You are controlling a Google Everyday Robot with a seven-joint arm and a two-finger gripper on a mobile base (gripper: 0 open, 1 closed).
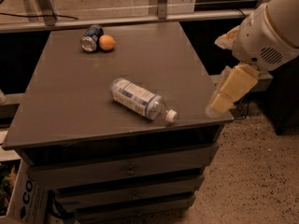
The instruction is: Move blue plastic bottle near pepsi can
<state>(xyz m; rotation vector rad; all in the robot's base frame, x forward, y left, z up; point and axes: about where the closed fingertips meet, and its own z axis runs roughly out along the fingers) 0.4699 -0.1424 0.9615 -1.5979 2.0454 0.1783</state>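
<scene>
My gripper [219, 104] hangs at the front right corner of the tabletop [65, 106], pale and slanting down toward the edge. The blur there leaves me unsure whether it is clear of the surface, or by how much. My jaws are open.

The blue plastic bottle [137, 99] lies on its side on the tabletop, near my gripper and to its left as the camera sees it. Nothing of mine touches it. Its white cap [171, 116] is the end closest to me, pointing toward the front edge.

The pepsi can [91, 37] lies well apart from my gripper, far across at the back left of the tabletop. An orange [107, 42] sits just beside it, on the side nearer to me. Below the tabletop, drawers [126, 169] are stacked.
</scene>
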